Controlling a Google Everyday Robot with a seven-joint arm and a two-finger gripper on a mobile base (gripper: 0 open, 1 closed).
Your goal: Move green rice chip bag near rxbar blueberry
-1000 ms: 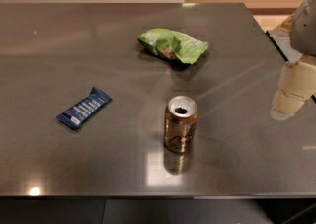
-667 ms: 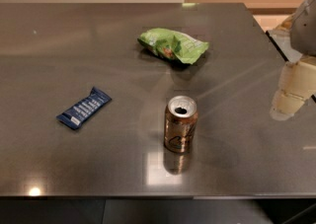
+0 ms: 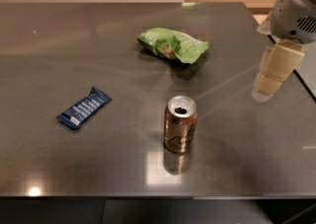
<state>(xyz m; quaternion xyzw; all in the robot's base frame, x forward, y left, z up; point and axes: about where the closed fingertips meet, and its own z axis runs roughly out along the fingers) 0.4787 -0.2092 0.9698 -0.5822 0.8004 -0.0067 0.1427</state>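
The green rice chip bag (image 3: 173, 44) lies crumpled on the dark table (image 3: 74, 168), right of centre towards the back. The rxbar blueberry (image 3: 84, 107), a small flat dark-blue wrapper with white text, lies at the left middle, well apart from the bag. My gripper (image 3: 265, 89) hangs from the arm at the right edge, above the table, to the right of the bag and a little nearer the front. It holds nothing that I can see.
An open bronze drink can (image 3: 180, 123) stands upright near the table's front centre, between the bar and the gripper. The table's right edge (image 3: 276, 50) runs just behind the gripper.
The gripper has moved a little to the left and back, towards the green bag. The bag, bar and can have not moved.
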